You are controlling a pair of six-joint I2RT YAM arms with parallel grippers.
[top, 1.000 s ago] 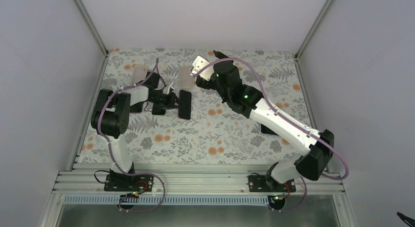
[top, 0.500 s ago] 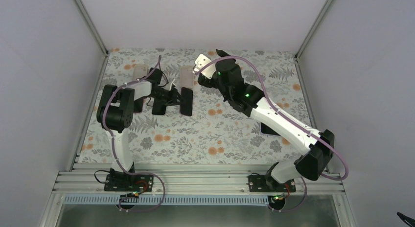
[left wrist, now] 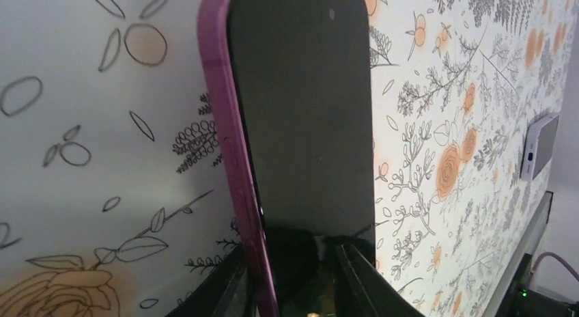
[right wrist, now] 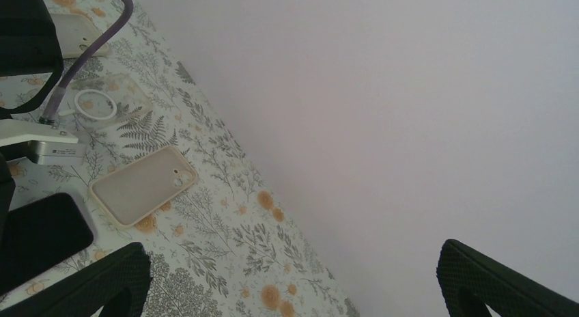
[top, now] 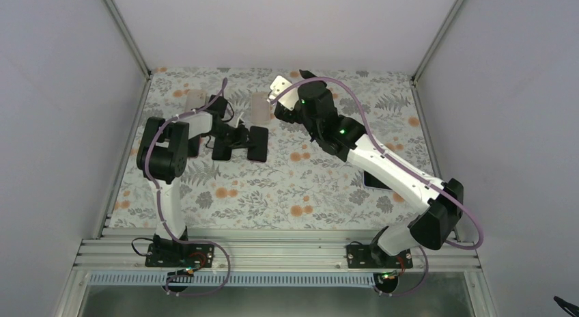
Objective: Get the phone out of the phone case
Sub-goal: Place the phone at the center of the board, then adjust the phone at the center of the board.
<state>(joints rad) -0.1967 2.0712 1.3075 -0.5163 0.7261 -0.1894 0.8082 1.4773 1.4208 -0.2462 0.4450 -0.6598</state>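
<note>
- At 9 o'clock of the floral table's (top: 307,194) middle, the left arm lies low, elbow folded back, wrist pointing toward 3 o'clock.
- A bare beige case (top: 196,98) lies at 10 o'clock of that wrist, well apart from the work.
- The left gripper (top: 247,142) is opening at the near short end of the phone (left wrist: 300,112), which sits inside its purple case (left wrist: 229,146).
- The wrist view shows the cased phone screen turned toward the camera. Whether its far end touches the cloth, I cannot tell.
- Likely handling: a light, stiff glass slab with a slick face, wrapped in a softer lip that should flex. A far corner of the rim looks like the best hold, peeling it off the screen edge; squeezing the glass risks a slip.
- A clear case (top: 260,106) lies at 12 o'clock of the phone, near it.
- The right gripper (right wrist: 293,262), at 1 o'clock of the phone, is spread wide with nothing between its jaws and aimed at the back wall.
- The right arm runs long toward 11 o'clock from its base, over a 2nd dark phone (top: 374,181).
</note>
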